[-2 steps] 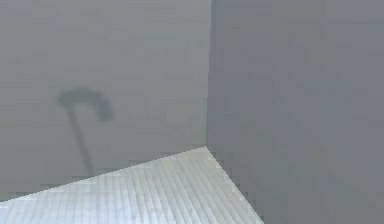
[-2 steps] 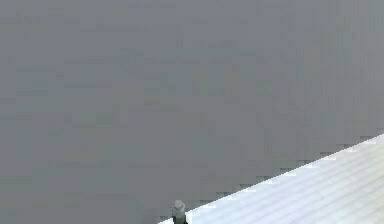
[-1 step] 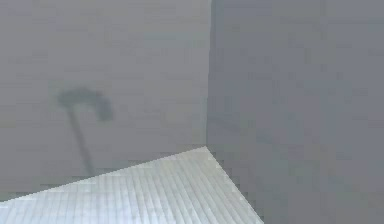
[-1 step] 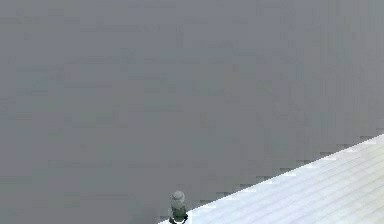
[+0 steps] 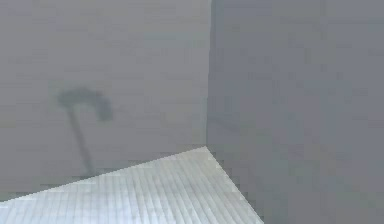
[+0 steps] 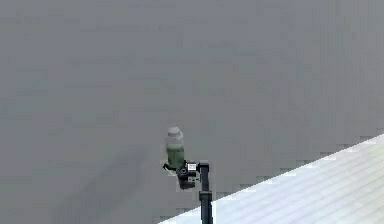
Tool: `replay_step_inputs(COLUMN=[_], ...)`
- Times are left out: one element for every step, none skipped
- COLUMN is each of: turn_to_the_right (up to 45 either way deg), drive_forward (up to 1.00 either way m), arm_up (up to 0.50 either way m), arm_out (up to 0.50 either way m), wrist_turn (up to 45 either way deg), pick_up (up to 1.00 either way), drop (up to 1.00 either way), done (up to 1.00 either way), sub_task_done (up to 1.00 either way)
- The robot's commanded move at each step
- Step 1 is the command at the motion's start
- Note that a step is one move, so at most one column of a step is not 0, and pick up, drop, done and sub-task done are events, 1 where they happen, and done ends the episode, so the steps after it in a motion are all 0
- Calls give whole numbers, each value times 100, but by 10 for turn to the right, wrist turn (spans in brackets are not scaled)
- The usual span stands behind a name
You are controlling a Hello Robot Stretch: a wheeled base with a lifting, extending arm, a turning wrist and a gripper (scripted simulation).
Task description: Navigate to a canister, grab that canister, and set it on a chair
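In the arm side view the dark arm rises from the bottom edge just right of the middle. At its far end sits my gripper [image 6: 179, 166]. It holds a small canister [image 6: 176, 149] with a green body and a pale cap. The canister stands upright at the fingers, clear of the floor, with bare grey wall behind it.
A grey wall [image 6: 150, 70] stands close on the arm's side, with pale striped floor [image 6: 320, 190] at the lower right. In the forward view two grey walls meet in a corner [image 5: 209, 90] just ahead, and pale striped floor [image 5: 160, 195] lies below.
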Motion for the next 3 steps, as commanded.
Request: replay_step_inputs(turn_to_the_right=[0, 0, 0], drive_forward=[0, 0, 0], arm_up=[48, 0, 0], arm_out=[0, 0, 0], wrist_turn=[0, -450, -450], pick_up=[0, 0, 0], drop=[0, 0, 0], done=[0, 0, 0], sub_task_done=[0, 0, 0])
